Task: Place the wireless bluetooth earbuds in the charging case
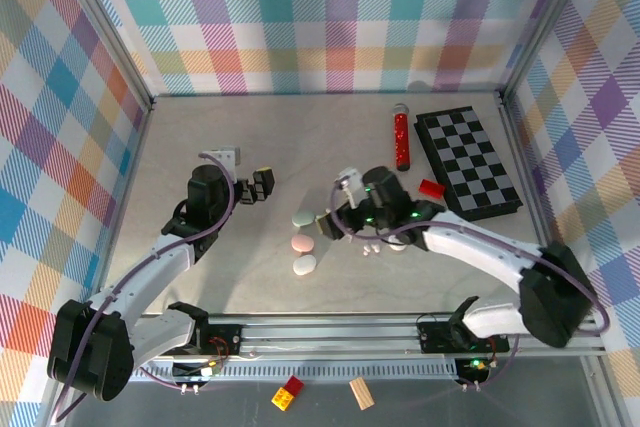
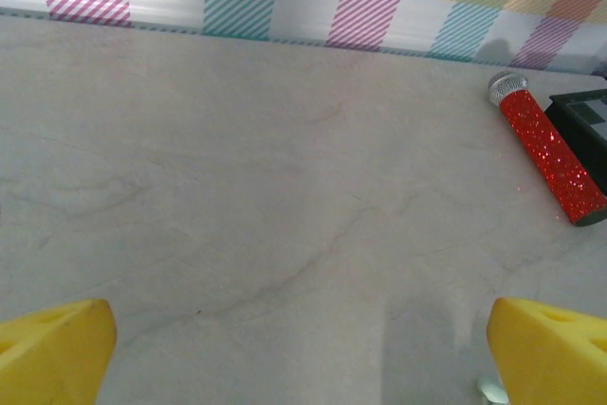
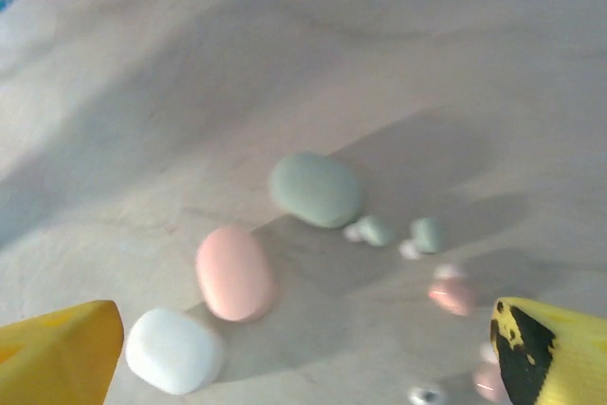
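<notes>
Tabletop (image 1: 250,137) carries a checkered board (image 1: 467,162) at its far right corner. Above it the left pincer (image 2: 303,358) and right pincer (image 3: 303,348) gape, released. Mid-tabletop lie green, pink and white pebble-shaped cases (image 3: 234,272); just beside them, loose, tiny glossy earbuds (image 3: 429,233) in matching colours.

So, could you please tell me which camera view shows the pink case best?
The right wrist view: the pink case lies close and unobstructed, between the green case and the white case. The top external view shows it whole but small, in that same row.
</notes>
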`<move>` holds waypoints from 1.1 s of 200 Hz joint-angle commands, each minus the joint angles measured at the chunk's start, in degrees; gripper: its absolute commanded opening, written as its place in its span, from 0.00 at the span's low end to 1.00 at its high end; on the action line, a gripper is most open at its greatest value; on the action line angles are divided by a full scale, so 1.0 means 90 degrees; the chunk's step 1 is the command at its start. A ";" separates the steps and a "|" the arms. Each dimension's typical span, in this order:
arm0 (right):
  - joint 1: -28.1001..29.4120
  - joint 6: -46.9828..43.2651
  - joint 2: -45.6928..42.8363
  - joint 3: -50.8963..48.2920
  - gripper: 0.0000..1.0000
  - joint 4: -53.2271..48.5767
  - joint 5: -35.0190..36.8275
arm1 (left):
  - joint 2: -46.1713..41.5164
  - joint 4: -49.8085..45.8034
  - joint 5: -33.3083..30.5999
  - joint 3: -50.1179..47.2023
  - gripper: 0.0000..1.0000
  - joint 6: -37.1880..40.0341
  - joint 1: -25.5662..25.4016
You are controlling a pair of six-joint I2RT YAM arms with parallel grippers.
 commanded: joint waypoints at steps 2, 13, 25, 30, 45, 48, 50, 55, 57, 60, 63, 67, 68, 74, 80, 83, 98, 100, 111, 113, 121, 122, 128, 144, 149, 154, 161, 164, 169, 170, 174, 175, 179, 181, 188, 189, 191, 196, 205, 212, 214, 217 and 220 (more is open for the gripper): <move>0.0529 -0.0082 0.0736 0.0630 0.99 -0.0643 0.0055 | -0.0092 -0.0145 0.0256 0.0003 1.00 -0.0138 0.0195; 0.0704 -0.0100 0.1125 0.0896 0.99 -0.0820 0.0128 | -0.0109 -0.0155 0.0300 -0.0050 1.00 -0.0159 0.0303; 0.0780 -0.0079 0.1517 0.1163 0.96 -0.1036 0.0146 | -0.0156 -0.0187 0.0337 -0.0106 1.00 -0.0188 0.0444; 0.0799 -0.0093 0.1667 0.1256 0.95 -0.1142 0.0135 | -0.0184 -0.0198 0.0344 -0.0133 1.00 -0.0206 0.0508; 0.0886 -0.0206 0.2006 0.1485 0.90 -0.1388 0.0184 | -0.0295 -0.0235 0.0380 -0.0228 1.00 -0.0281 0.0687; 0.0903 -0.0228 0.2072 0.1523 0.88 -0.1447 0.0205 | -0.0313 -0.0240 0.0381 -0.0243 1.00 -0.0291 0.0715; 0.0915 -0.0245 0.2111 0.1551 0.86 -0.1480 0.0221 | -0.0325 -0.0251 0.0384 -0.0253 1.00 -0.0295 0.0737; 0.0945 -0.0279 0.2206 0.1631 0.84 -0.1567 0.0249 | -0.0360 -0.0265 0.0391 -0.0280 1.00 -0.0306 0.0784; 0.0953 -0.0301 0.2237 0.1656 0.83 -0.1603 0.0261 | -0.0369 -0.0274 0.0396 -0.0289 1.00 -0.0306 0.0805; 0.0963 -0.0318 0.2295 0.1692 0.81 -0.1646 0.0280 | -0.0387 -0.0284 0.0400 -0.0295 1.00 -0.0304 0.0828; 0.0975 -0.0349 0.2349 0.1727 0.80 -0.1680 0.0306 | -0.0397 -0.0295 0.0414 -0.0304 1.00 -0.0306 0.0855; 0.0991 -0.0382 0.2412 0.1768 0.78 -0.1725 0.0352 | -0.0421 -0.0310 0.0426 -0.0314 1.00 -0.0299 0.0878; 0.0994 -0.0391 0.2426 0.1778 0.78 -0.1737 0.0364 | -0.0419 -0.0313 0.0433 -0.0314 1.00 -0.0298 0.0886; 0.1021 -0.0442 0.2515 0.1836 0.75 -0.1774 0.0455 | -0.0433 -0.0329 0.0464 -0.0325 1.00 -0.0287 0.0919; 0.1040 -0.0498 0.2620 0.1905 0.72 -0.1840 0.0541 | -0.0434 -0.0335 0.0471 -0.0334 1.00 -0.0277 0.0941; 0.1044 -0.0527 0.2675 0.1948 0.71 -0.1875 0.0564 | -0.0429 -0.0334 0.0488 -0.0339 1.00 -0.0272 0.0946; 0.1085 -0.0651 0.2912 0.2161 0.70 -0.2049 0.0611 | -0.0395 -0.0318 0.0521 -0.0354 1.00 -0.0259 0.0971; 0.1085 -0.0656 0.2941 0.2181 0.70 -0.2065 0.0611 | -0.0397 -0.0316 0.0526 -0.0354 1.00 -0.0258 0.0972; 0.1102 -0.0695 0.3075 0.2291 0.69 -0.2119 0.0576 | -0.0363 -0.0316 0.0553 -0.0354 1.00 -0.0248 0.0972; 0.1104 -0.0701 0.3097 0.2309 0.69 -0.2121 0.0565 | -0.0360 -0.0323 0.0564 -0.0349 1.00 -0.0248 0.0972; 0.1108 -0.0712 0.3172 0.2376 0.68 -0.2149 0.0529 | -0.0350 -0.0349 0.0591 -0.0336 1.00 -0.0238 0.0972; 0.1111 -0.0712 0.3182 0.2385 0.67 -0.2159 0.0521 | -0.0344 -0.0352 0.0599 -0.0335 1.00 -0.0238 0.0977; 0.1114 -0.0730 0.3245 0.2432 0.67 -0.2190 0.0486 | -0.0357 -0.0383 0.0636 -0.0318 1.00 -0.0229 0.0972; 0.1122 -0.0752 0.3364 0.2543 0.65 -0.2251 0.0457 | -0.0384 -0.0431 0.0658 -0.0305 1.00 -0.0194 0.0972; 0.1115 -0.0762 0.3394 0.2565 0.65 -0.2255 0.0455 | -0.0402 -0.0454 0.0646 -0.0305 1.00 -0.0181 0.0972; 0.1116 -0.0763 0.3425 0.2582 0.65 -0.2265 0.0454 | -0.0416 -0.0470 0.0631 -0.0305 1.00 -0.0165 0.0972; 0.1123 -0.0766 0.3451 0.2603 0.64 -0.2268 0.0455 | -0.0426 -0.0485 0.0626 -0.0305 1.00 -0.0151 0.0972; 0.1116 -0.0771 0.3455 0.2600 0.63 -0.2260 0.0455 | -0.0434 -0.0491 0.0626 -0.0305 1.00 -0.0142 0.0973; 0.1122 -0.0769 0.3472 0.2614 0.62 -0.2256 0.0463 | -0.0437 -0.0505 0.0628 -0.0315 1.00 -0.0126 0.0972; 0.1123 -0.0765 0.3474 0.2611 0.62 -0.2256 0.0464 | -0.0441 -0.0503 0.0632 -0.0315 1.00 -0.0124 0.0972; 0.1115 -0.0761 0.3484 0.2611 0.61 -0.2256 0.0464 | -0.0446 -0.0525 0.0635 -0.0315 1.00 -0.0114 0.0972; 0.1120 -0.0757 0.3485 0.2610 0.61 -0.2256 0.0464 | -0.0446 -0.0528 0.0635 -0.0315 1.00 -0.0112 0.0972; 0.1119 -0.0761 0.3499 0.2619 0.60 -0.2251 0.0481 | -0.0444 -0.0531 0.0635 -0.0313 1.00 -0.0103 0.0972; 0.1116 -0.0764 0.3503 0.2618 0.60 -0.2252 0.0488 | -0.0446 -0.0536 0.0635 -0.0314 1.00 -0.0102 0.0972; 0.1122 -0.0785 0.3513 0.2627 0.57 -0.2248 0.0520 | -0.0454 -0.0536 0.0636 -0.0315 1.00 -0.0094 0.0971; 0.1123 -0.0788 0.3514 0.2627 0.57 -0.2252 0.0526 | -0.0455 -0.0538 0.0636 -0.0315 1.00 -0.0093 0.0967; 0.1124 -0.0790 0.3514 0.2628 0.57 -0.2252 0.0543 | -0.0461 -0.0538 0.0635 -0.0315 1.00 -0.0092 0.0971; 0.1116 -0.0834 0.3523 0.2627 0.55 -0.2245 0.0581 | -0.0463 -0.0544 0.0645 -0.0320 1.00 -0.0082 0.0972; 0.1124 -0.0919 0.3551 0.2645 0.54 -0.2274 0.0667 | -0.0475 -0.0543 0.0645 -0.0325 1.00 -0.0072 0.0970; 0.1121 -0.0996 0.3571 0.2642 0.54 -0.2297 0.0707 | -0.0483 -0.0547 0.0645 -0.0325 1.00 -0.0063 0.0969; 0.1116 -0.1018 0.3572 0.2641 0.54 -0.2298 0.0715 | -0.0485 -0.0550 0.0652 -0.0325 1.00 -0.0058 0.0971; 0.1116 -0.1049 0.3584 0.2642 0.53 -0.2295 0.0723 | -0.0485 -0.0549 0.0655 -0.0320 1.00 -0.0048 0.0972; 0.1116 -0.1083 0.3583 0.2643 0.53 -0.2295 0.0727 | -0.0492 -0.0549 0.0662 -0.0316 1.00 -0.0043 0.0971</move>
